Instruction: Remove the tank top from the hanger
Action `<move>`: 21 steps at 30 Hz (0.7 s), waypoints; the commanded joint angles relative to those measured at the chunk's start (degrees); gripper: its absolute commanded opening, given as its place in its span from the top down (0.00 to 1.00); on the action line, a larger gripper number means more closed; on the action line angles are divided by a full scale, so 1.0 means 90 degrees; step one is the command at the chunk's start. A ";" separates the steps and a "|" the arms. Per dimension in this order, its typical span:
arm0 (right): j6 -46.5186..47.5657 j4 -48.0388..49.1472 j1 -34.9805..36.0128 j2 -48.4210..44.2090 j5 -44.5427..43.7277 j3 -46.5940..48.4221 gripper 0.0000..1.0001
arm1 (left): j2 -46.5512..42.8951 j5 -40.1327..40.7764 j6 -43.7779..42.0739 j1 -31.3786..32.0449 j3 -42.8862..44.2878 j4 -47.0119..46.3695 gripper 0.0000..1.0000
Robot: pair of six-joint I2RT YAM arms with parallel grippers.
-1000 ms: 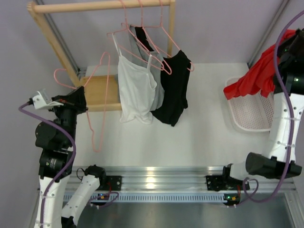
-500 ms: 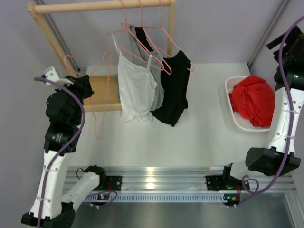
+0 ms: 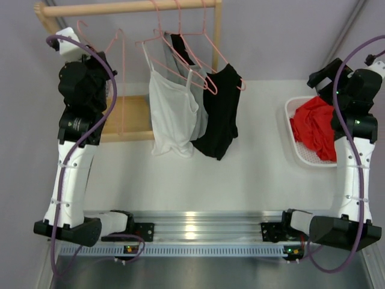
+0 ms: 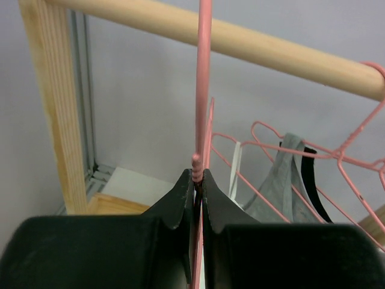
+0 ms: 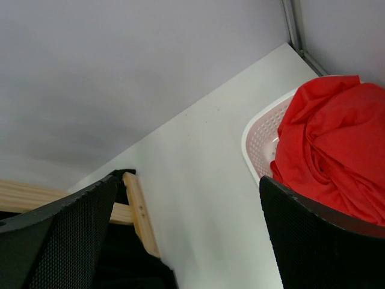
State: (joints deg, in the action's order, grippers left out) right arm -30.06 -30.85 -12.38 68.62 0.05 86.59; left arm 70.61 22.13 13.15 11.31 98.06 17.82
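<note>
The left claw (image 4: pixel 197 177) is pinching a bare pink hanger (image 4: pixel 203 90), its jaws pressed nearly together on the thin wire. It is holding the hanger high at the far left. From the left wrist, the wire is rising straight up in front of the wooden rail (image 4: pixel 271 48). The rack's left post (image 4: pixel 57 108) is standing just to its left. To its right, a stretch of rail is showing bare before the other pink hangers crowd in.

Those hangers are carrying a white tank top (image 3: pixel 171 114), a grey one (image 4: pixel 280 180) and a black one (image 3: pixel 219 114). The three are hanging close together and overlapping.

The red tank top (image 5: pixel 325 150) is lying crumpled in the white mesh basket (image 5: pixel 258 141), off any hanger. It is filling the far side of the basket while the near mesh is showing bare. The basket is sitting at the right edge of the counter (image 3: pixel 258 174), by the far right corner.

The right claw (image 5: pixel 187 180) is hovering over the basket's far left rim with its jaws spread wide, gripping nothing. A broad bare strip of counter is lying between the hanging clothes and the basket.
</note>
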 commanded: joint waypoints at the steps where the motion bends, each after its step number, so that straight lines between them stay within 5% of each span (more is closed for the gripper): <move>1: 0.0137 0.0615 0.0116 -0.0115 0.0218 0.0125 0.01 | 0.0404 0.0587 -0.0747 0.0003 0.0666 -0.0301 1.00; 21: 0.0440 0.0957 0.0750 0.0940 0.0805 0.1688 0.01 | 0.2983 0.0022 -0.0670 -0.0963 0.3303 -0.0320 1.00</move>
State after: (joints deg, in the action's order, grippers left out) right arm -27.05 -26.28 -6.98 76.40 5.93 98.15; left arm 96.90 24.43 5.30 4.69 123.76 17.72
